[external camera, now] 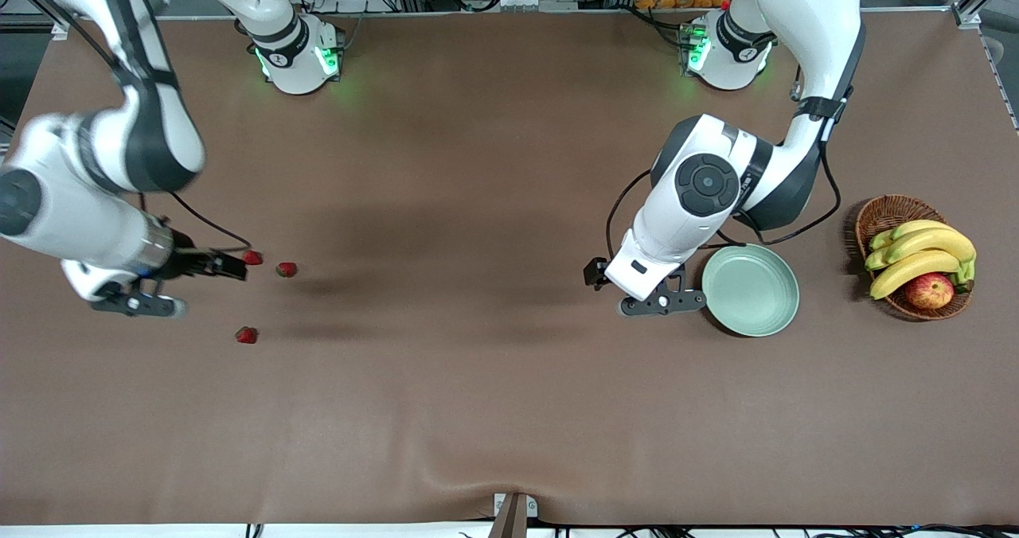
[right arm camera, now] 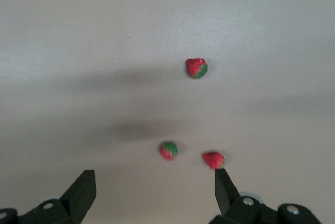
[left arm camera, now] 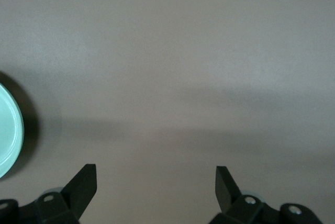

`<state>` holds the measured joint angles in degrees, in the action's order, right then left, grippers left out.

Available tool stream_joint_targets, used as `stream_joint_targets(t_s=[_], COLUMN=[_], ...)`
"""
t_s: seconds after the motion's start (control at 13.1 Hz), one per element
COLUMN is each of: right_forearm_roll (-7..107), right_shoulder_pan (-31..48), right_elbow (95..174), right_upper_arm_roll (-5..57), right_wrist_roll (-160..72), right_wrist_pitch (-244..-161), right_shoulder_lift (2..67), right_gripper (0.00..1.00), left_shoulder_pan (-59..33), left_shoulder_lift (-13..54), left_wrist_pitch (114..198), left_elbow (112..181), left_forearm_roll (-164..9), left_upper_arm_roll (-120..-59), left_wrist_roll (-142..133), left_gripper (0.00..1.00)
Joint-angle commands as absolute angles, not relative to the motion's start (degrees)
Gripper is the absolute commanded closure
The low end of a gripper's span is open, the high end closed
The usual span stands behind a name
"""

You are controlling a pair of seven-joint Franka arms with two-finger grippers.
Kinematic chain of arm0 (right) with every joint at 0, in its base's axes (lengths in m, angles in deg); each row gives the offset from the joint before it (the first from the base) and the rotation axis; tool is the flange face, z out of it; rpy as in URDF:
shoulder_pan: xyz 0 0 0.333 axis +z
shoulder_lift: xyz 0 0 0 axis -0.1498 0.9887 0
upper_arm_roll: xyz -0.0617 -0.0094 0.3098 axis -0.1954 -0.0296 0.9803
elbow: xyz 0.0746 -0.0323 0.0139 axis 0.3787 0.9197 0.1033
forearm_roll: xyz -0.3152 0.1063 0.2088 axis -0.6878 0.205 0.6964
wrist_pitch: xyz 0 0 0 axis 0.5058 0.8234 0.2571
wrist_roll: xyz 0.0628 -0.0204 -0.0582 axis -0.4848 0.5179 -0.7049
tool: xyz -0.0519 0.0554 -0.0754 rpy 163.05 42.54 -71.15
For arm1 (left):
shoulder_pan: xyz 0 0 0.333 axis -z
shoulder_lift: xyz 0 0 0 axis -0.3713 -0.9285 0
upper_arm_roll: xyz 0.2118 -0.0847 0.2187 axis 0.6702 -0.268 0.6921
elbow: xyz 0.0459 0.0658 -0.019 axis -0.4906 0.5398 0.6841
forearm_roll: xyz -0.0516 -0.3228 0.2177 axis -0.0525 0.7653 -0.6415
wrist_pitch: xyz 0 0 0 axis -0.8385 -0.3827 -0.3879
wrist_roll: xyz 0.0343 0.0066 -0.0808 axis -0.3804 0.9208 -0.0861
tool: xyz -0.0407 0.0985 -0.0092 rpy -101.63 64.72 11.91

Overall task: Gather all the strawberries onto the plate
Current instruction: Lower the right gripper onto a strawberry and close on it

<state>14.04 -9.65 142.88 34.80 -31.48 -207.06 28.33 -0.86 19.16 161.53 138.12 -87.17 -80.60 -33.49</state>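
At the right arm's end of the table the right gripper [external camera: 208,283] hangs with fingers wide apart and empty, just beside the three strawberries: one [external camera: 252,258] at its fingertip, one [external camera: 286,269] a little more toward the plate, and one [external camera: 247,335] nearer to the front camera. This arm is clearly the closer one, while the left gripper [external camera: 665,290] waits, also spread open and empty, just beside the mint plate [external camera: 751,290] at the left arm's end, well apart from the berries. The right wrist view shows all three berries ahead of its open fingers [right arm camera: 224,185], but the left wrist view shows only bare table and the plate's rim.
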Motion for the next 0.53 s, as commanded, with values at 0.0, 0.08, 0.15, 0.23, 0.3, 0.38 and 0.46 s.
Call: stream_joint_targets(t_s=[0.0,0.08,0.15,0.23,0.3,0.38,0.46], right_forearm_roll=[13.7,13.7,13.7,13.7,13.7,13.7,13.7], right_shoulder_pan=[-10.1,-10.2,-10.3,-10.4,-10.5,-10.6,-10.6], right_elbow=[147.8,148.0,148.1,148.9,149.5,149.6,149.6], right_upper_arm_roll=[35.0,35.0,35.0,35.0,35.0,35.0,35.0], right_wrist_roll=[-30.9,-30.9,-30.9,-31.0,-31.1,-31.1,-31.1], right_wrist_pitch=[-213.1,-213.0,-212.9,-213.0,-213.1,-213.1,-213.1], right_shoulder_lift=[30.3,31.6,32.8,33.6,34.5,35.5,36.4], right_gripper=[0.0,0.0,0.0,0.0,0.0,0.0,0.0], left_shoulder_pan=[-1.1,-1.2,-1.4,-2.2,-3.2,-3.6,-4.6], left_shoulder_lift=[19.2,19.7,20.5,21.1,21.8,22.2,22.7], left_wrist_pitch=[161.7,161.6,161.3,161.1,160.5,159.8,158.9], left_elbow=[137.1,137.2,137.3,137.3,137.3,137.3,137.3], left_forearm_roll=[-88.0,-88.1,-88.1,-88.1,-88.1,-88.1,-88.1], left_upper_arm_roll=[-80.2,-80.2,-79.8,-79.7,-79.8,-79.7,-79.8], left_wrist_roll=[-36.4,-36.8,-36.9,-36.8,-36.8,-36.6,-36.4], left_gripper=[0.0,0.0,0.0,0.0,0.0,0.0,0.0])
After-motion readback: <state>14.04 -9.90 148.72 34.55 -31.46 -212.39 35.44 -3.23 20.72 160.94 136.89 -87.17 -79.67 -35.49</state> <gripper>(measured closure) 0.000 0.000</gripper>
